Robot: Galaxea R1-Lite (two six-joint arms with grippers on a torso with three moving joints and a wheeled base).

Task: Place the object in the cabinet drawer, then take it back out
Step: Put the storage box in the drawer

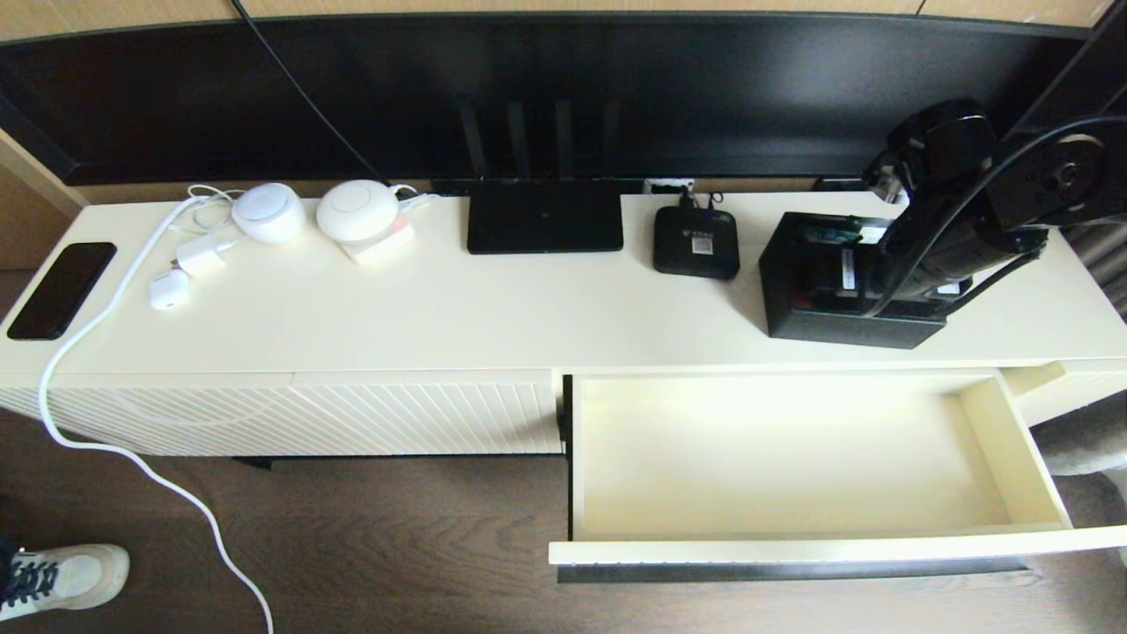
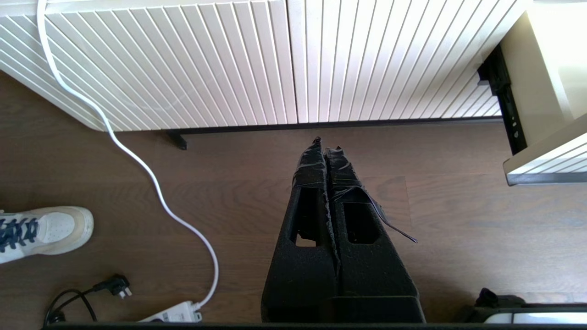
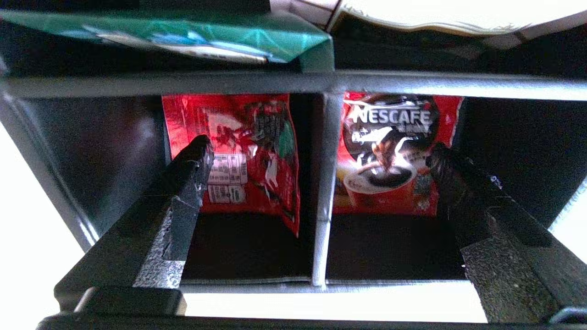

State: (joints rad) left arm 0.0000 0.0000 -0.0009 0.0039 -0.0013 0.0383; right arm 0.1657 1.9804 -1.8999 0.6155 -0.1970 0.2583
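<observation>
The long cream cabinet (image 1: 423, 308) filled the scene, and its cabinet drawer (image 1: 792, 458) stood pulled wide open on the right, cream interior bare. On the cabinet top just behind that drawer sat the black organizer box (image 1: 819, 291), with red Nescafe sachets (image 3: 390, 151) and a teal packet (image 3: 206, 32) in its compartments. The right gripper (image 3: 321, 165) was down inside the box, jaws spread apart, one on each side of the centre divider (image 3: 323, 197). The left gripper (image 2: 326, 151) hung low over the wood floor (image 2: 458, 220) before the ribbed panel (image 2: 183, 59), jaws pressed together, holding nothing.
</observation>
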